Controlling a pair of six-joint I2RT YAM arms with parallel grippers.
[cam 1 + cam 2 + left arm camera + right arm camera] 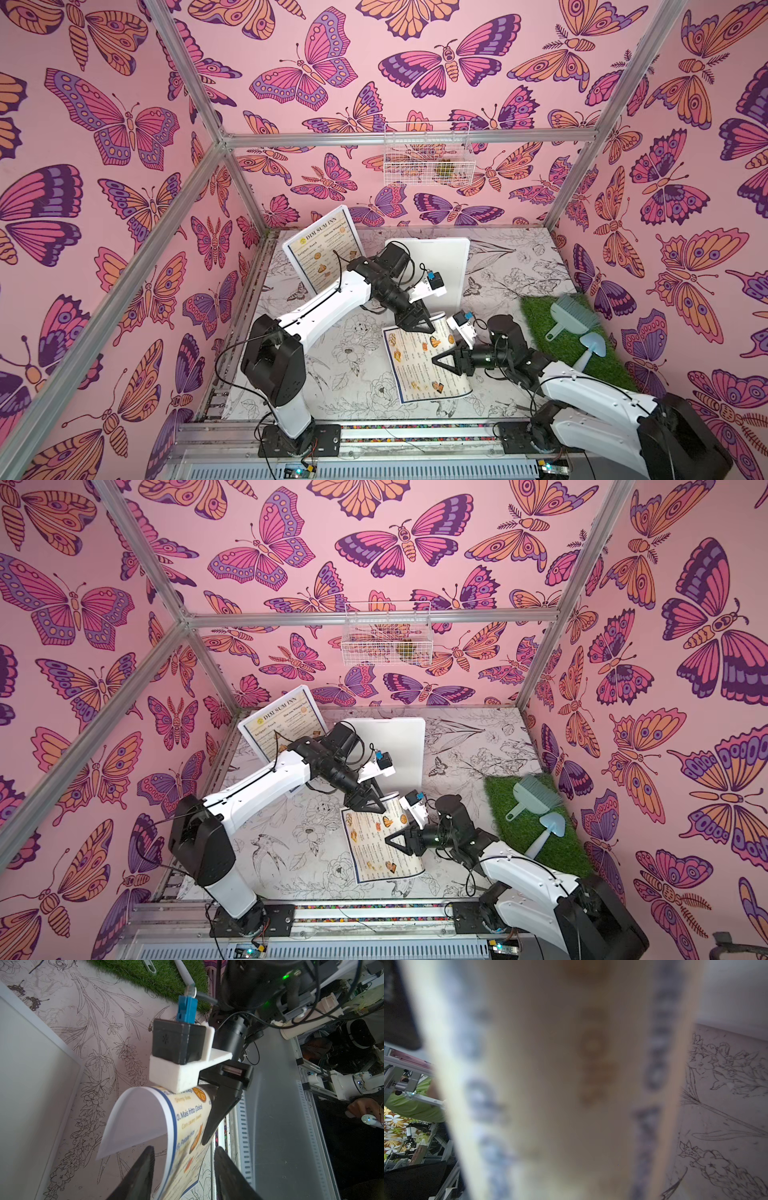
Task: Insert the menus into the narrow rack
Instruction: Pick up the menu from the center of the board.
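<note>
One menu (419, 374) (374, 854) lies on the table, its far edge arched up and curled back to show the white underside (133, 1118). My left gripper (419, 328) (184, 1149) is open, its jaws apart on either side of that raised edge. My right gripper (436, 358) (390, 837) reaches over the same menu from the right, with one finger (220, 1113) on the printed side. The blurred menu (560, 1084) fills the right wrist view and hides its jaws. A second menu (322, 245) leans at the back left. The white wire rack (428, 153) hangs on the back wall.
A white board (451, 257) (31, 1095) stands behind the arms. At the right is a green grass mat (540, 320) with a grey brush (569, 311) and a pale blue scoop (594, 345). Aluminium frame posts stand at the corners.
</note>
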